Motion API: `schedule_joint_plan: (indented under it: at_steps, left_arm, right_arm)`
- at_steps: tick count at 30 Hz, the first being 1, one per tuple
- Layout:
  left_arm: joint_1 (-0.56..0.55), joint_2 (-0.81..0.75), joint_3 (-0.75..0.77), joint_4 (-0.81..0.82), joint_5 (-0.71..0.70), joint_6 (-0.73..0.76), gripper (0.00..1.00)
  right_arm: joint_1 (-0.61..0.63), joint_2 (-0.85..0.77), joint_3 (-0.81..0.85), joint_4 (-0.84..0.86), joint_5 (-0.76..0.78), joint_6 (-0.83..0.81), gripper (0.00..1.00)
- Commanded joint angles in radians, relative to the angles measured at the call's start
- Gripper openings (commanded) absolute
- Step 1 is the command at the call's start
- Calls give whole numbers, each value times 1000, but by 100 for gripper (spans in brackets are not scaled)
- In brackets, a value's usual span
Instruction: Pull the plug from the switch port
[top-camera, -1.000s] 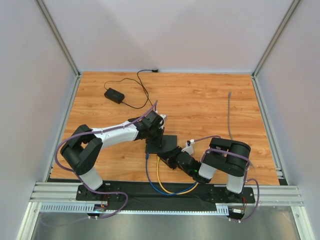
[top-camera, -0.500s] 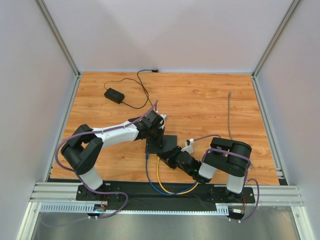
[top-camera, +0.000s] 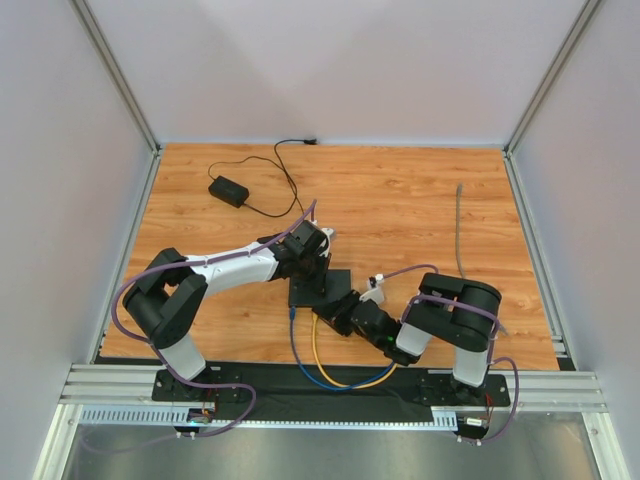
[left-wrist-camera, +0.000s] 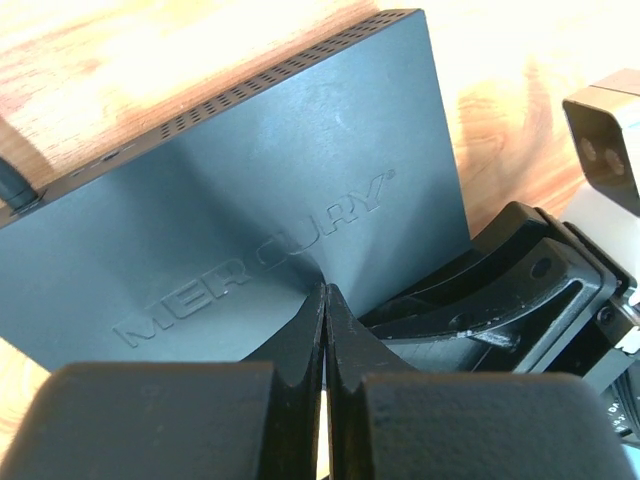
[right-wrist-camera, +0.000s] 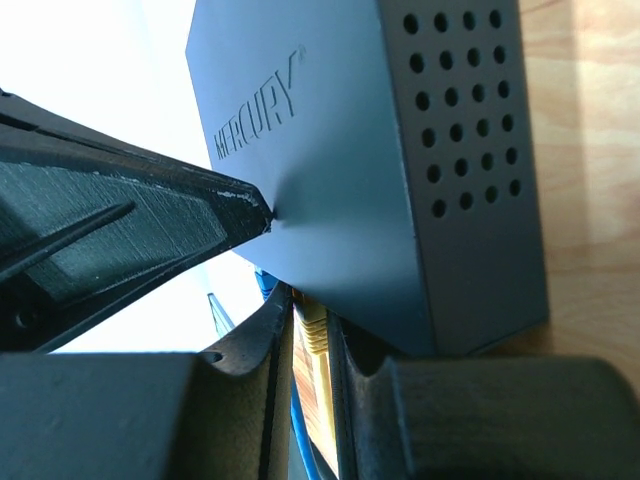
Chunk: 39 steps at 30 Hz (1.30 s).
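Observation:
The switch (top-camera: 322, 288) is a flat matte-black box marked MERCURY, lying mid-table; it also shows in the left wrist view (left-wrist-camera: 250, 190) and the right wrist view (right-wrist-camera: 350, 150). A yellow plug (right-wrist-camera: 314, 330) and a blue plug (right-wrist-camera: 264, 284) sit in its near-edge ports, and their cables (top-camera: 330, 372) loop toward the arm bases. My left gripper (top-camera: 312, 272) (left-wrist-camera: 325, 292) is shut and empty, its tips pressing on the switch's top. My right gripper (top-camera: 332, 318) (right-wrist-camera: 310, 305) is at the port edge, its fingers closed on either side of the yellow plug.
A small black power-adapter brick (top-camera: 228, 190) with its cord lies at the back left. A loose grey cable (top-camera: 459, 225) lies along the right side. The left gripper's finger (right-wrist-camera: 130, 215) crosses just beside the right gripper.
The right gripper and forearm edged slightly left and away from the bases, and the switch turned a little with them. The left arm stayed on the switch.

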Motion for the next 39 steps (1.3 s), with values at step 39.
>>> schedule_joint_plan:
  at_steps: [39]
  left_arm:
    - [-2, -284, 37, -297, -133, 10, 0]
  right_arm:
    - [24, -1229, 66, -687, 47, -614, 0]
